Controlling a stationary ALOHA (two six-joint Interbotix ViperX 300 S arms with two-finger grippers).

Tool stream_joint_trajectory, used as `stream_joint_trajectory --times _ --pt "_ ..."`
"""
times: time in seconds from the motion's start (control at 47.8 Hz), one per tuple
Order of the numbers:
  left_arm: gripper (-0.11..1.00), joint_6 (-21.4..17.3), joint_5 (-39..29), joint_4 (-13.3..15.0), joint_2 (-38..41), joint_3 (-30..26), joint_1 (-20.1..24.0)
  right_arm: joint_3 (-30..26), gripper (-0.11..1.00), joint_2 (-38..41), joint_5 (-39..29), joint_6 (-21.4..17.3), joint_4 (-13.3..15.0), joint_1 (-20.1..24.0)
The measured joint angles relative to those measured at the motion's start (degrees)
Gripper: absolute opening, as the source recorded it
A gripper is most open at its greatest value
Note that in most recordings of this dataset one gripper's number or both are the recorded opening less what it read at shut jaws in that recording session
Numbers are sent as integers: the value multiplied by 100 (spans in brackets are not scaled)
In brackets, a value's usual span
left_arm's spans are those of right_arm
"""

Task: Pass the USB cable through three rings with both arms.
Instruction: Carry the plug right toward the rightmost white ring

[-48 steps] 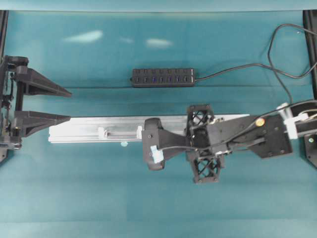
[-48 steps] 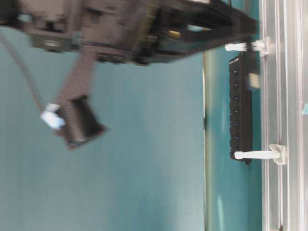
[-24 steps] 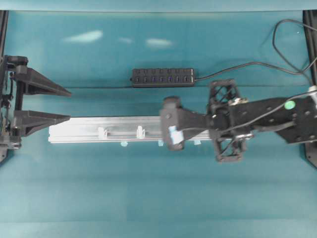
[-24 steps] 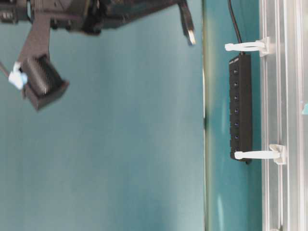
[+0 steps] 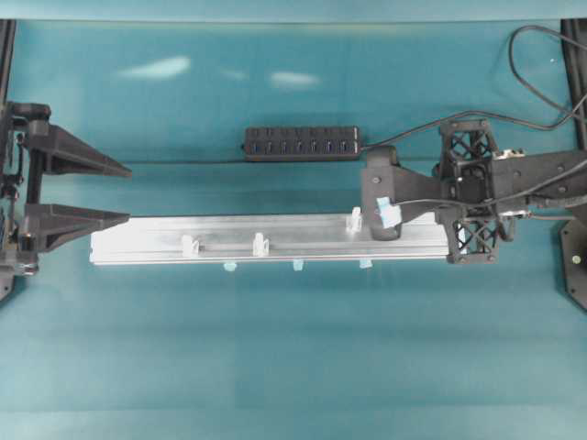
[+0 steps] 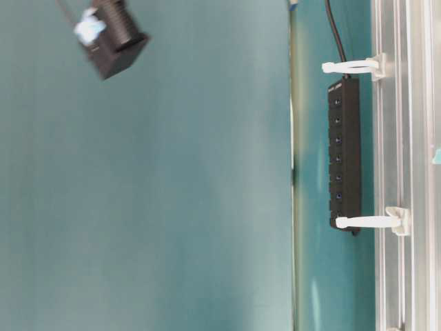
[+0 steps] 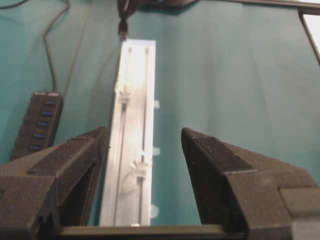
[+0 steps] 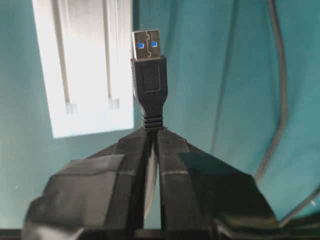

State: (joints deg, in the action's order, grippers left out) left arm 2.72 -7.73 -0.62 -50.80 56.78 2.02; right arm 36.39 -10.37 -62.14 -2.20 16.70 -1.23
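The silver rail (image 5: 147, 240) lies across the table with three whitish rings (image 5: 190, 245), (image 5: 260, 244), (image 5: 354, 219) standing on it. My right gripper (image 8: 151, 131) is shut on the USB cable just behind its black plug (image 8: 148, 75), whose metal tip points left along the rail from its right end (image 8: 82, 65). In the overhead view the right arm (image 5: 514, 179) hangs over that end and hides the plug. My left gripper (image 5: 128, 194) stands open at the rail's left end, nothing between its fingers. The left wrist view looks down the rail (image 7: 127, 165) past two rings (image 7: 141, 164), (image 7: 123, 90) to the plug (image 7: 122, 29).
A black multi-port hub (image 5: 301, 143) lies behind the rail, its cord running to the back right, where black cords loop (image 5: 541, 55). Pale-blue tape tabs (image 5: 297, 266) dot the rail's front edge. The hub (image 6: 343, 155) also shows beside two rings in the table-level view.
My right arm has drawn back to the right, from over the rail's middle to its right end, carrying the plug. The third ring is now uncovered. The left arm has not moved.
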Motion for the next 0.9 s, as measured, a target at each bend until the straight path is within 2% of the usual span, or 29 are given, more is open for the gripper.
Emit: stream_joint_trajectory --times 0.209,0.606,0.899 --pt "67 0 9 0 9 -53 9 246 -9 97 686 0 -9 -9" --pt "67 0 0 0 0 -70 88 -26 -9 686 1362 0 0 -9" --pt "67 0 0 0 9 -105 88 -149 -9 923 1564 0 0 -44"
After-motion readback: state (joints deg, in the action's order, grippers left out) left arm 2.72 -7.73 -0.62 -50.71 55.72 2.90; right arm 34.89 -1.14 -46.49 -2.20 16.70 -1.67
